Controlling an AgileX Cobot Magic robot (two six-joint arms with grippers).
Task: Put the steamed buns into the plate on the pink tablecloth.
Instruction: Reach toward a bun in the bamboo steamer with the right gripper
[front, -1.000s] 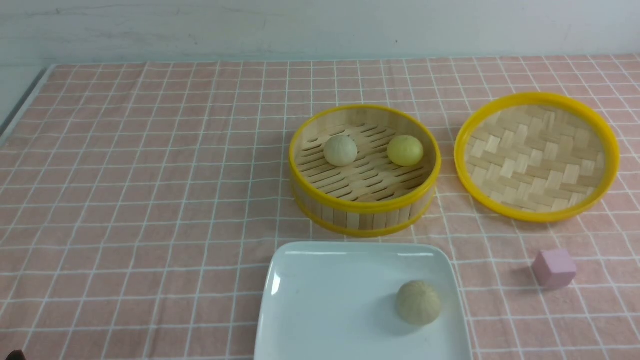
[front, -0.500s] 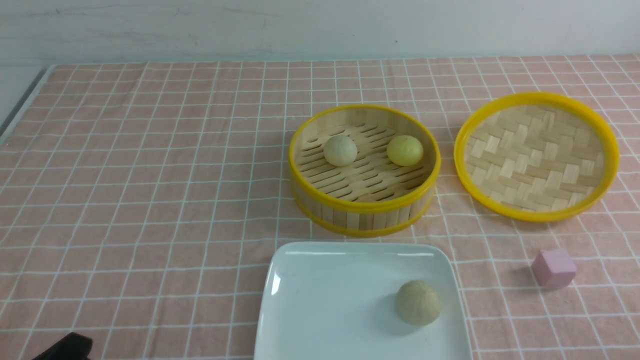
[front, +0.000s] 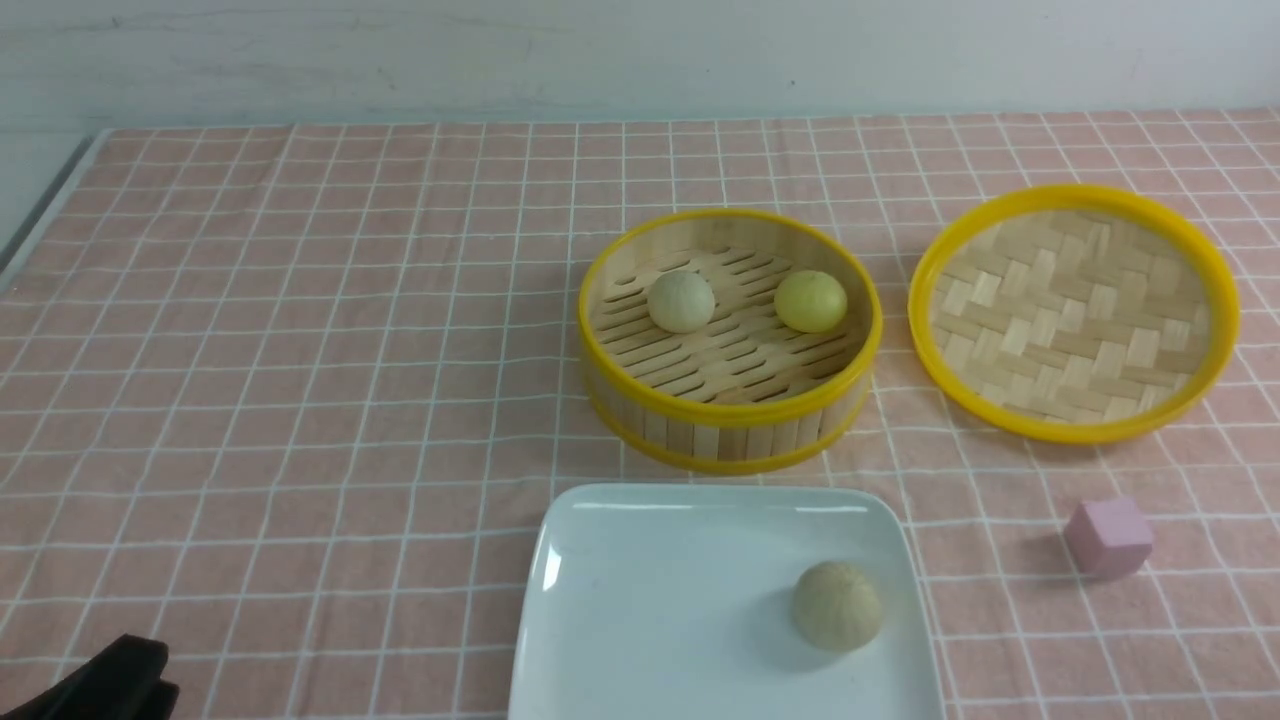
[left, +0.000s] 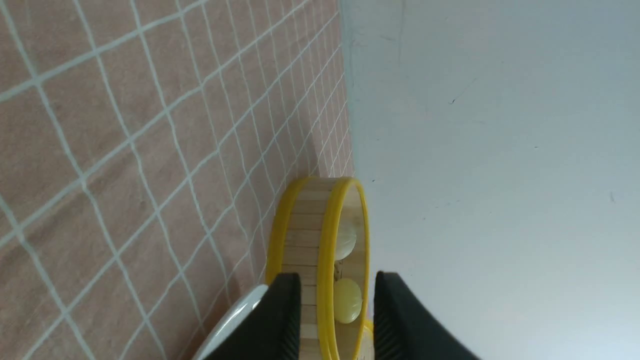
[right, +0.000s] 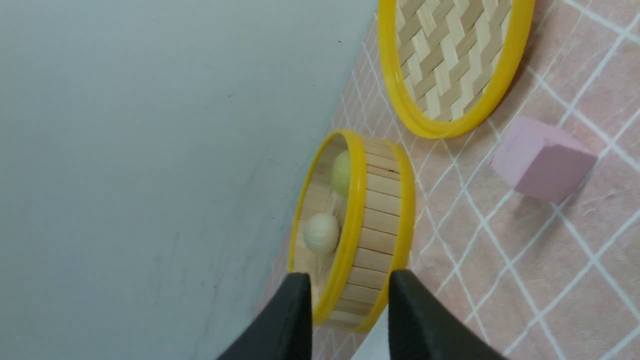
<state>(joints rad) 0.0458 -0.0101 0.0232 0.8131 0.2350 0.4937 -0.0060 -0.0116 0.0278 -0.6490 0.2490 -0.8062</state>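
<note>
A tan steamed bun (front: 837, 605) lies on the right part of the white plate (front: 640, 570), near the front edge of the pink tablecloth (front: 300, 400). A cream-white bun (front: 681, 301) and a pale yellow bun (front: 810, 301) sit in the bamboo steamer (front: 730, 425) behind the plate. My left gripper (front: 110, 680) just shows at the bottom left corner, far from plate and steamer. In the left wrist view the left gripper (left: 337, 275) is open and empty. The right gripper (right: 350, 274) is out of the front view; its wrist view shows it open and empty, facing the steamer.
The steamer's woven lid (front: 1075, 310) lies upside down to the right of the steamer. A small pink cube (front: 1108, 537) sits on the cloth right of the plate, in front of the lid. A pale wall runs along the table's far edge.
My left gripper has come up into the front view's bottom left corner, showing more than before. Buns, plate, steamer and cube have not moved.
</note>
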